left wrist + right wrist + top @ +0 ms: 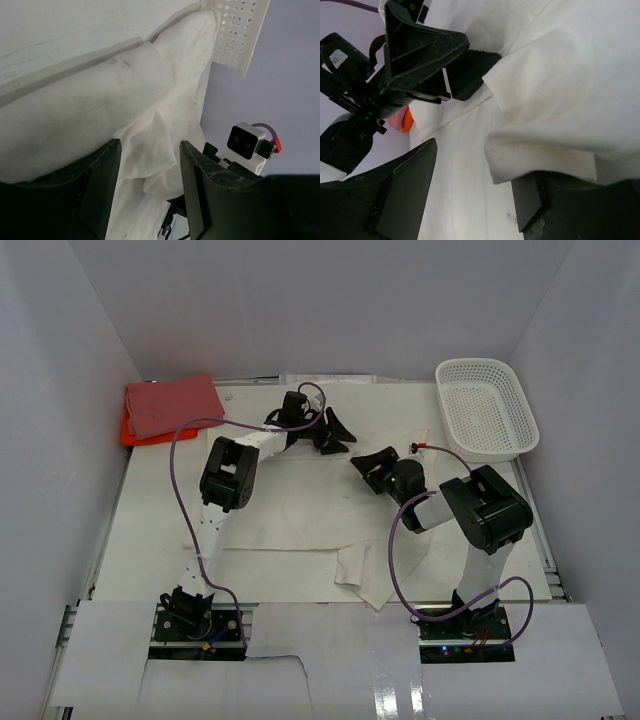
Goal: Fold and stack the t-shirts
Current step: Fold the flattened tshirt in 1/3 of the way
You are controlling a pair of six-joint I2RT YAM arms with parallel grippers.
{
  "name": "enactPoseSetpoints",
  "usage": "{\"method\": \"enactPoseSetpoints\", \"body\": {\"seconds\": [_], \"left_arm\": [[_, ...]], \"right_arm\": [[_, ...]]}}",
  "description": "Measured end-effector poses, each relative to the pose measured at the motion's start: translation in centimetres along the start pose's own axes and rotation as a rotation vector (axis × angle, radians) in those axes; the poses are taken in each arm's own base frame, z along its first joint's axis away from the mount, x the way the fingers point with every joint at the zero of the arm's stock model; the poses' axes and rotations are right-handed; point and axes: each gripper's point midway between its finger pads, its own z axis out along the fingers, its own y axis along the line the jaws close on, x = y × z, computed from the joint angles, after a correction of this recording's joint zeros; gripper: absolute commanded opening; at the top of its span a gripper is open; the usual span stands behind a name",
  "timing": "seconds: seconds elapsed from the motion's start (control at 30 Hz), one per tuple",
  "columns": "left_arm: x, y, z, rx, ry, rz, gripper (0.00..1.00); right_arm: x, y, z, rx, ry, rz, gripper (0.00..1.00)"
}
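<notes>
Left tool (338, 432) stands apart above the spread cream t-shirt (300, 515); right tool (365, 465) apart, straddling a raised fold; pink-red t-shirt (172, 403) folded atop orange t-shirt (130, 433)

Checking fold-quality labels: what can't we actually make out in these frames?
Orange t-shirt: top view, mostly under the pink-red t-shirt; only an edge shows.
Cream t-shirt: top view, outline lost against the white table.
Right gripper: right wrist view, a cream fold covers one finger's tip.

Cream t-shirt (320, 525) rumpled centrally, pink t-shirt (172, 405) folded — atop orange t-shirt (130, 432)
</notes>
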Motion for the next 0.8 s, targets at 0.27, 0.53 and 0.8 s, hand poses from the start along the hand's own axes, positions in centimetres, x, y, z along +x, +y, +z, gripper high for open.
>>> {"method": "enactPoseSetpoints", "body": {"seconds": [0.27, 0.53, 0.8], "left_arm": [[-0.8, 0.3, -1.2, 0.007, -0.005, -0.047, 0.61], [-1.5, 0.5, -2.2, 0.018, -0.009, -0.069, 0.61], [-1.5, 0.5, -2.3, 0.018, -0.008, -0.072, 0.61]], "right_arm": [[0.4, 1.8, -0.8, -0.086, 0.056, 0.156, 0.17], [0.6, 0.8, -2.8, -0.095, 0.1, 0.31, 0.18], [0.5, 0.4, -5.8, -0.085, 0.124, 0.383, 0.17]]}}
